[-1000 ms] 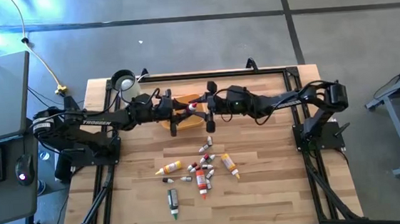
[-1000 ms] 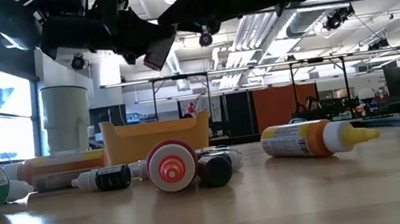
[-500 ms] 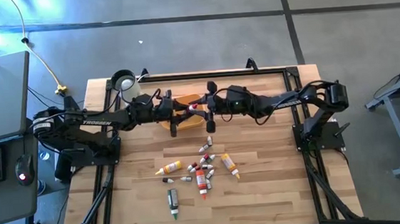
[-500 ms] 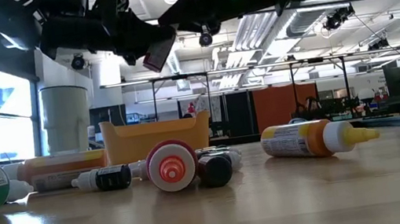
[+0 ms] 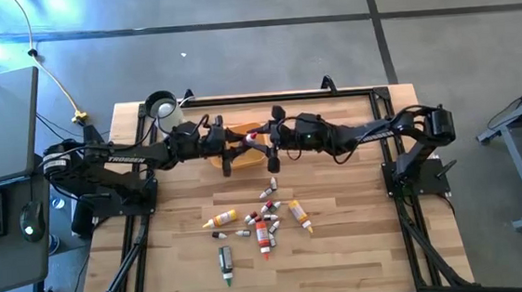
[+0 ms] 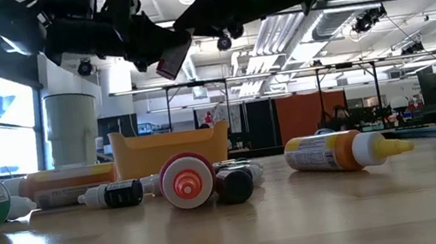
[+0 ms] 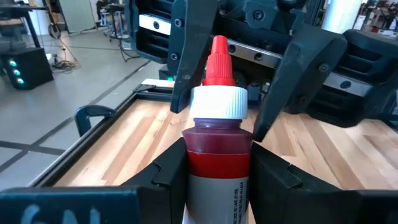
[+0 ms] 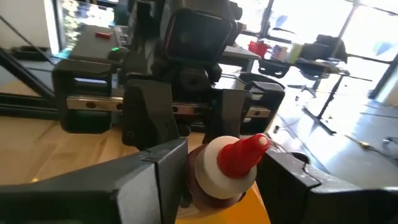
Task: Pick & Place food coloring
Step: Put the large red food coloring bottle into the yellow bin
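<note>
A red food coloring bottle (image 7: 217,155) with a white cap and a red tip hangs in the air over the yellow-orange tray (image 5: 239,130). My left gripper (image 7: 217,171) is shut on it, reaching in from the table's left. My right gripper (image 8: 224,180) is open and faces it from the right, a finger on each side of the bottle's cap (image 8: 217,168). I cannot tell whether those fingers touch the cap. In the low view the held bottle (image 6: 172,59) tilts, high above the table. Several other bottles and tubes (image 5: 262,222) lie on their sides on the table. My left gripper pinches the red bottle's body just below its shoulder (image 7: 217,146) between the two fingers (image 7: 171,171). It comes in roughly level from the table's left, fingers lying along the bottle. The bottle is lifted clear, with its cap pointing toward my right gripper.
The white jug (image 5: 160,107) stands at the far left corner, beside the tray. Loose bottles cluster at mid-table, among them a yellow one (image 5: 223,220), another yellow one (image 5: 299,215) and a dark tube (image 5: 225,261) nearer the front. Bare wood lies to either side of the cluster.
</note>
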{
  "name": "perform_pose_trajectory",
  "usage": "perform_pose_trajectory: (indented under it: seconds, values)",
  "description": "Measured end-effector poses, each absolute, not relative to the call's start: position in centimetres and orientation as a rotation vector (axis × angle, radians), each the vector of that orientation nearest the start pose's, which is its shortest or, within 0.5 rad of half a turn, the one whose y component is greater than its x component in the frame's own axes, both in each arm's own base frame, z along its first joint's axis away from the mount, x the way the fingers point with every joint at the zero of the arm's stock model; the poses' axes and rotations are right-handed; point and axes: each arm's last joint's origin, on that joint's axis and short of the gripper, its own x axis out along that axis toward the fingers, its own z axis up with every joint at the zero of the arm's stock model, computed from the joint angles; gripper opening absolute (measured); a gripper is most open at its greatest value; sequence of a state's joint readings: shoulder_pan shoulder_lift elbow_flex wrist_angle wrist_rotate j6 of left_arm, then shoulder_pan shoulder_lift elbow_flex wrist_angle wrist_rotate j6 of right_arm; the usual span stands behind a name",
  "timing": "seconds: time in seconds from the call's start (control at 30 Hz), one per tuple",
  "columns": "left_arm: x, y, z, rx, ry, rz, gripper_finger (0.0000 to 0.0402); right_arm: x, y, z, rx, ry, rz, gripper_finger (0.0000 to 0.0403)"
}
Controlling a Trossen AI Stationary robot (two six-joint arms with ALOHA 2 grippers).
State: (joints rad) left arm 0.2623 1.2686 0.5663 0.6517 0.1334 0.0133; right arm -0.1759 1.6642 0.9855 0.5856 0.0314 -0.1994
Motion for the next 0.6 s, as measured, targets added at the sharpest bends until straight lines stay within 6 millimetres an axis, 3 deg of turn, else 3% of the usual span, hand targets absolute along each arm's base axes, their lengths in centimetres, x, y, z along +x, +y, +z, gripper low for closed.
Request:
perform_pose_trajectory:
  seconds: [0.6]
  values:
    - [25.55,6.44,23.79,0.012,0.054,0.123,0.0124,36.29,-6.61,24.86,-0.210,0.136,-0.211,0.0124]
